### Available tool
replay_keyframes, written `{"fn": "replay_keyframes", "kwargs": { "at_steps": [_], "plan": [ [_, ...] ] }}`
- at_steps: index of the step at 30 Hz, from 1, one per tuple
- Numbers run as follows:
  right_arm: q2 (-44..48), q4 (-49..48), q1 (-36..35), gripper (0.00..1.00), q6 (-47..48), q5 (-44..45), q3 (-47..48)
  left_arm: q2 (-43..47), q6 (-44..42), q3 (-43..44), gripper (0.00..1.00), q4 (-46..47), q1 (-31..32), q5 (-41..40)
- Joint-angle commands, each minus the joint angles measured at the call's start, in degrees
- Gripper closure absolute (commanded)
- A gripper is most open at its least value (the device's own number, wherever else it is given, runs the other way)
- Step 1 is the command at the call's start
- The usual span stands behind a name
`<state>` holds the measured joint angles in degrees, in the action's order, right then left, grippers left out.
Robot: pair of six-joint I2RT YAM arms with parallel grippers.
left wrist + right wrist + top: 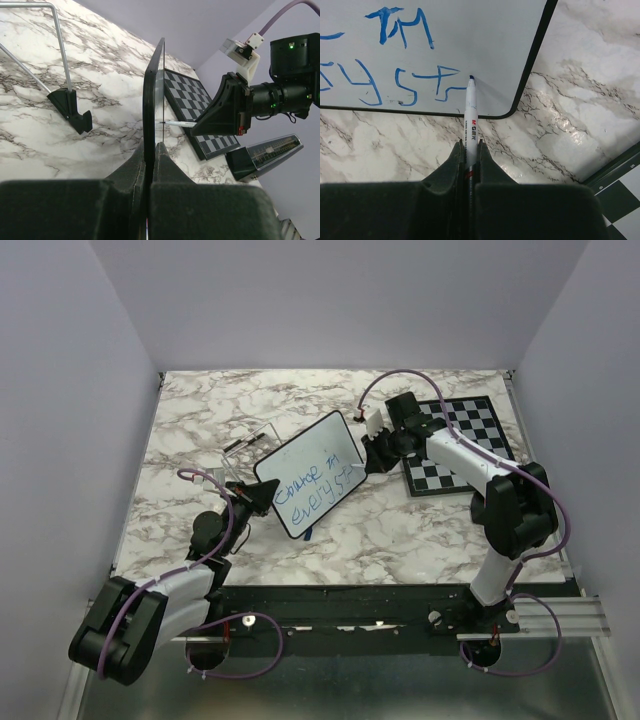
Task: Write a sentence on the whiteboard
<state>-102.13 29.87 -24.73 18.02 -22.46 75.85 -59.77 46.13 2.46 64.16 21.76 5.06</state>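
Observation:
The whiteboard is held tilted above the marble table, its near-left edge pinched in my left gripper, which is shut on it; in the left wrist view the whiteboard shows edge-on. Blue lettering, the sentence, fills two uneven lines and also shows in the right wrist view. My right gripper is shut on a white marker. The marker's dark tip touches the board just right of the last blue strokes near the board's lower right corner.
A black-and-white chessboard lies at the right under the right arm. A clear stand with wire legs sits behind the board at the left; it also shows in the left wrist view. A small dark blue object lies below the board.

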Motion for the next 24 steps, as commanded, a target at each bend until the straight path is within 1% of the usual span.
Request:
{"fn": "replay_keyframes", "kwargs": {
  "at_steps": [1,12,24],
  "plan": [
    [-1.32,-0.51,0.03,0.99,0.26,-2.85,1.31,-0.79,-1.13,-2.72,1.0,0.97,0.3,2.59],
    [-2.2,2.65,-0.32,1.0,3.25,-5.05,0.35,-0.09,-1.39,-2.81,1.0,0.26,0.3,2.41],
    [-3.34,4.5,-0.14,0.99,4.04,-1.89,-1.15,0.35,-1.57,-2.64,1.0,-0.35,0.3,2.41]
  ]
}}
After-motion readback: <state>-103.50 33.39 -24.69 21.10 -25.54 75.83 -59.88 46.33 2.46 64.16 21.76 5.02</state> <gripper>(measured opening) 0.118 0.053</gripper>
